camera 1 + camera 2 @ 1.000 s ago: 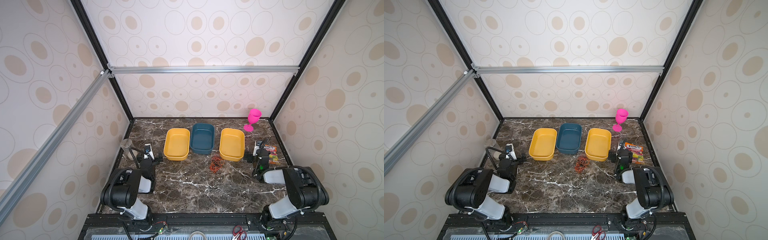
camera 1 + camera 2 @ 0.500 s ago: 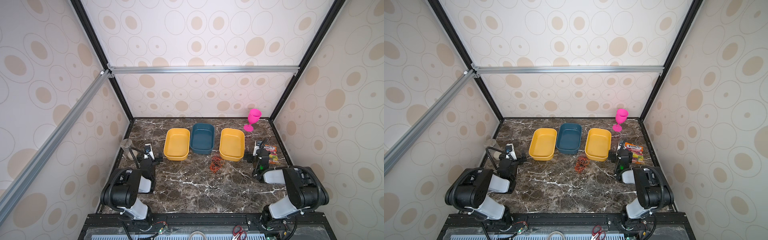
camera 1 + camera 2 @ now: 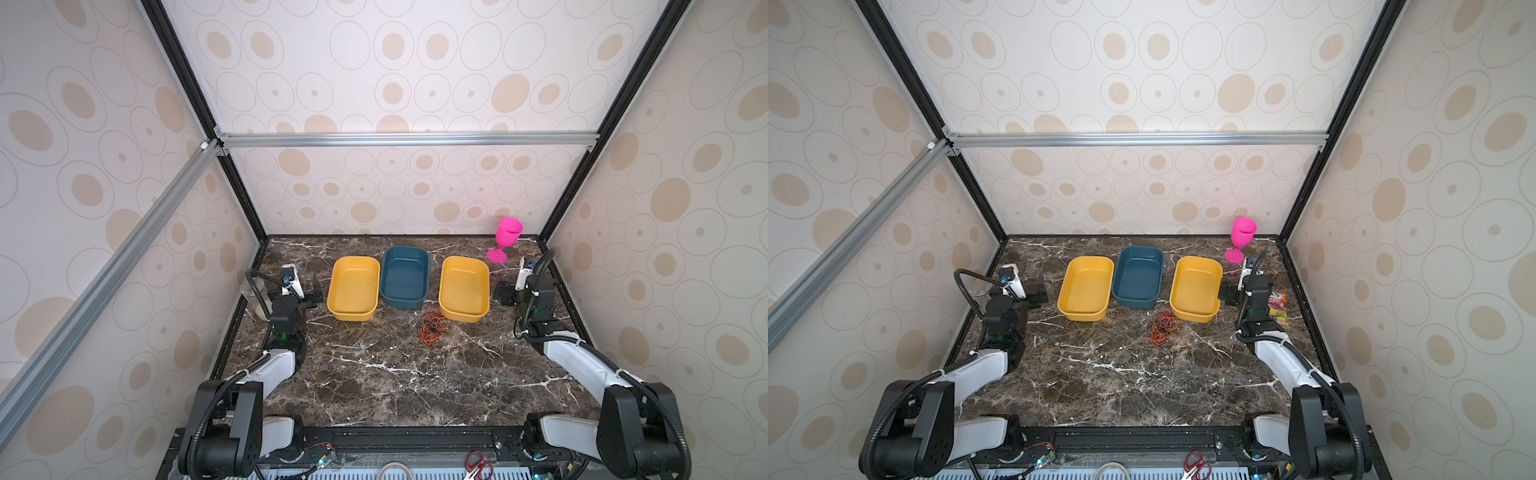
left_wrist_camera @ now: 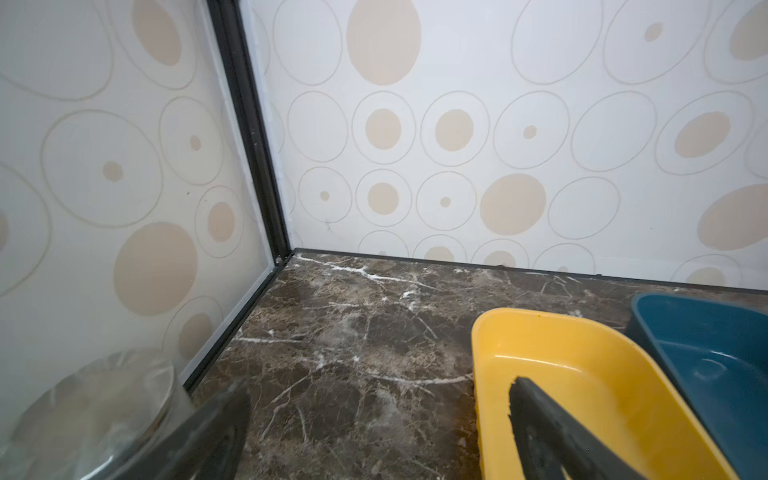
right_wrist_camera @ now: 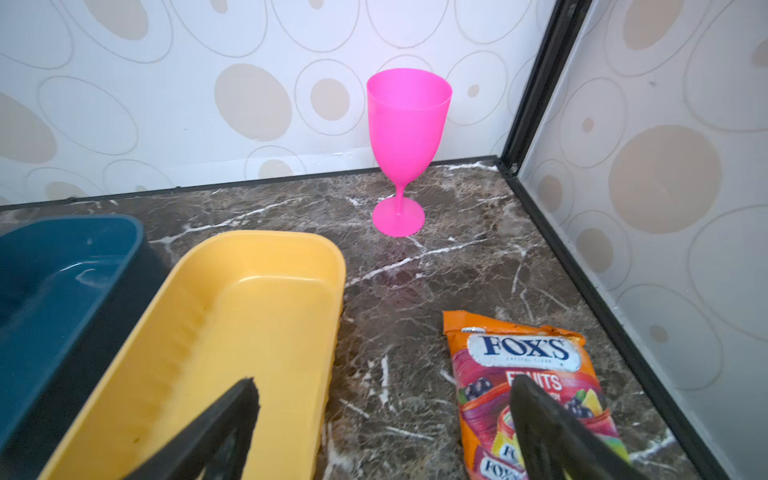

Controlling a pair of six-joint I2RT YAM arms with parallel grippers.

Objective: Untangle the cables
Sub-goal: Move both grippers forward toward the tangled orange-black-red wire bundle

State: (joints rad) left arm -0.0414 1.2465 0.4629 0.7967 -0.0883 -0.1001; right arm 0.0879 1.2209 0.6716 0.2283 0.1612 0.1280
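Left gripper (image 4: 374, 388) has bare marble (image 4: 353, 332) dead ahead, but the left yellow tray (image 4: 478, 340) crowds one finger and a clear glass (image 4: 104, 399) the other. Right gripper (image 5: 384, 384): right yellow tray (image 5: 266, 237) one side, candy bag (image 5: 519, 361) opposite, pink goblet (image 5: 407, 124) ahead.

blue tray (image 3: 405, 274) between two yellow trays (image 3: 353, 291), pink goblet (image 5: 407, 124) back right, fox's candy bag (image 5: 528, 365) near it, clear glass (image 4: 95, 395) far left.

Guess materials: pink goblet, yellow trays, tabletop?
Pink goblet: likely plastic, slightly translucent, satin sheen, uniform colour.
Yellow trays: likely moulded plastic, matte, rounded corners, smooth rims.
Tabletop: dark brown marble look with white veins, mildly glossy; real stone or printed film cannot be told.
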